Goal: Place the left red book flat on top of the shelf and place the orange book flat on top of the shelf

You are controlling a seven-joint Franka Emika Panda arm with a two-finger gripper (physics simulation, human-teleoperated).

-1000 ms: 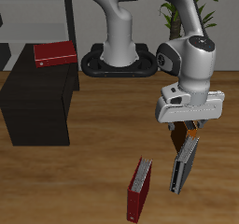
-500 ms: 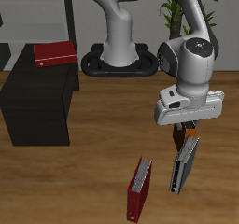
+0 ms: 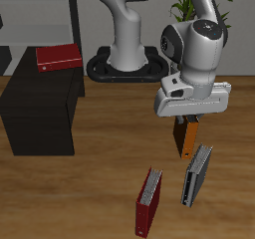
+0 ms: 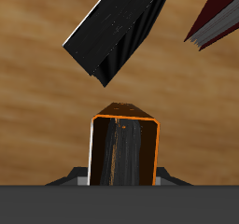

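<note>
My gripper is shut on the orange book, which hangs upright below it, off the wooden table. In the wrist view the orange book shows its dark face with an orange rim between my fingers. The bright red book lies flat on the top of the low black shelf, far from the gripper across the table.
A grey-and-dark slim book stands just in front of and below the held book; it also shows in the wrist view. A darker crimson book stands near the table's front edge. Tall grey shelving and the robot base are behind.
The gripper has risen and shifted back toward the robot base with the orange book, lifting it away from the slim grey-and-dark book. The other books have not moved.
</note>
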